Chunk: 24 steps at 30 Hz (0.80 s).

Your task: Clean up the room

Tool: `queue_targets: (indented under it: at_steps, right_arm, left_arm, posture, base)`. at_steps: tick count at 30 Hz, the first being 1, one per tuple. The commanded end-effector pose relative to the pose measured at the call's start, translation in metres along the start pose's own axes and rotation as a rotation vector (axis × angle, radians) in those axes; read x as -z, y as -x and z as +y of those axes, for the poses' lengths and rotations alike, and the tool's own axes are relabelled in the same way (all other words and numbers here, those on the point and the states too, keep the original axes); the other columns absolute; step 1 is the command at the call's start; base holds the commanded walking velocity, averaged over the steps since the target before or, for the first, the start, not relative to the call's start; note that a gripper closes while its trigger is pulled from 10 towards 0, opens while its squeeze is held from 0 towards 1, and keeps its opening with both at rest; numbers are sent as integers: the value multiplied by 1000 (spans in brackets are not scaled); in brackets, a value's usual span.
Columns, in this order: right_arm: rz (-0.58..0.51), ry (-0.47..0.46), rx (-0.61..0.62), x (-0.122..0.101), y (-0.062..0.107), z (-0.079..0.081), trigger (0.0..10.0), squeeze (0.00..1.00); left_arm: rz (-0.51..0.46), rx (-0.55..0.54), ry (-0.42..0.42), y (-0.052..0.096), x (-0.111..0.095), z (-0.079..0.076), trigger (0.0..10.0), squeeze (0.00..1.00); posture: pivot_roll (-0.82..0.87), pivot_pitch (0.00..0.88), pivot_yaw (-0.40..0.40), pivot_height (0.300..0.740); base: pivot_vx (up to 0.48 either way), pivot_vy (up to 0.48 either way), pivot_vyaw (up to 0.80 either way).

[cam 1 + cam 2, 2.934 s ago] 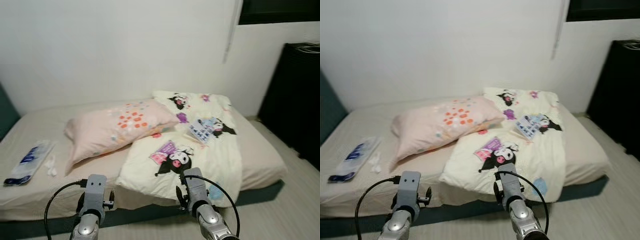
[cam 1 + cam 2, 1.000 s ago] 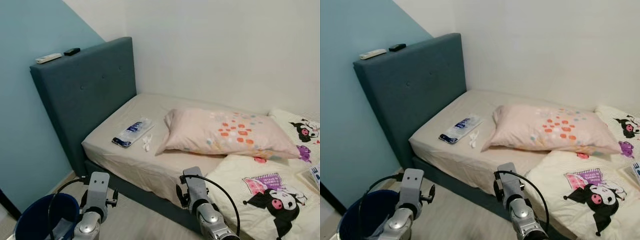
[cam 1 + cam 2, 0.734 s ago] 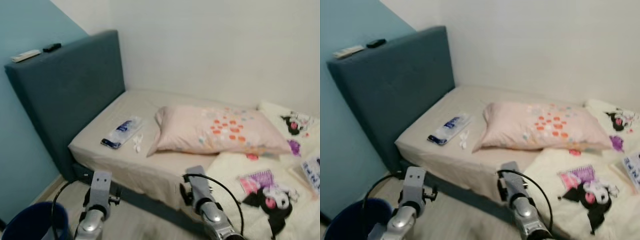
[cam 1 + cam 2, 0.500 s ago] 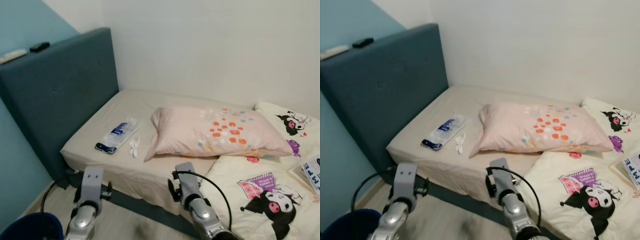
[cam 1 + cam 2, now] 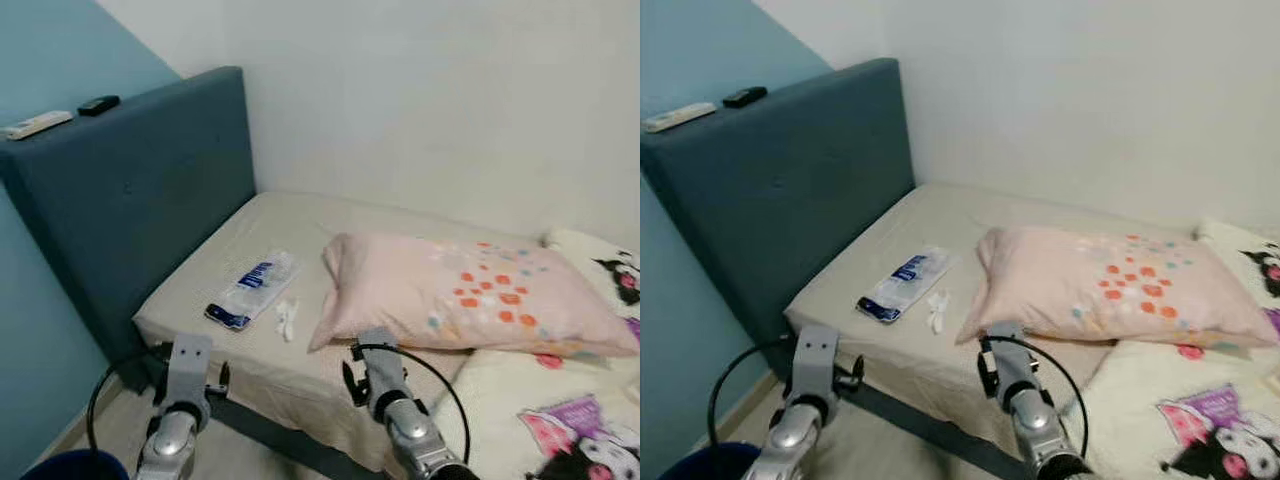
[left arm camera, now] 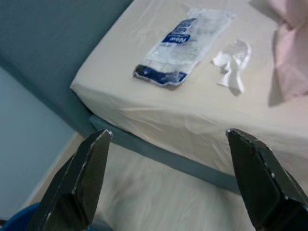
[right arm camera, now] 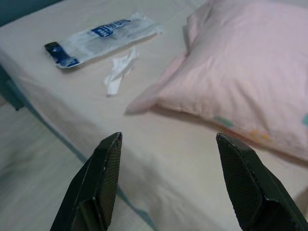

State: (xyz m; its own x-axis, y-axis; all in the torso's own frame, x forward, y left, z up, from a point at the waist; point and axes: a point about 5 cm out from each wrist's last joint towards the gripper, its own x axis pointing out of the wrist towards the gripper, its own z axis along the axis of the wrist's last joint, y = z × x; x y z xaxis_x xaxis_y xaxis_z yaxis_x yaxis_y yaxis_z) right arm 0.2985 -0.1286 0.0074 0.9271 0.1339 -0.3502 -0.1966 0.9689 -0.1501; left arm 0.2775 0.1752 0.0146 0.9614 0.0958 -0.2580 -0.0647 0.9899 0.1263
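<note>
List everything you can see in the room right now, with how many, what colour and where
Bed: one, beige sheet, along the white wall.
Headboard: one, dark teal, at the bed's left end.
Remotes: two on top of the headboard, one white, one black.
Plastic packet: one, clear with blue print, on the sheet near the headboard.
Crumpled tissue: one, white, beside the packet.
Pillow: one, pale pink with orange dots, mid-bed.
Blanket: one, cream with cartoon prints, right of the pillow.
Bin: one, dark blue, on the floor at lower left.
Left gripper: open, short of the bed edge.
Right gripper: open, short of the bed edge.
</note>
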Motion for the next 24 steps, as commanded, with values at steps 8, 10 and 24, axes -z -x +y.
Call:
queue_targets:
  at_steps: [8, 10, 24]
  right_arm:
    - [1, -28, 3, 0, 0, 1, 10000, 0]
    - [1, -14, 0, 0, 0, 1, 10000, 0]
    - [-4, -20, -1, -1, 0, 2, 10000, 0]
  left_arm:
    - [2, 2, -6, 0, 0, 2, 10000, 0]
    - [2, 2, -8, 0, 0, 2, 10000, 0]
    - [-1, 3, -9, -1, -1, 4, 10000, 0]
  posture:
    - [14, 1, -7, 740]
    - [15, 2, -6, 740]
    - [16, 1, -3, 740]
  base:
    - [321, 0, -700]
    - [319, 0, 0]
    - [317, 0, 0]
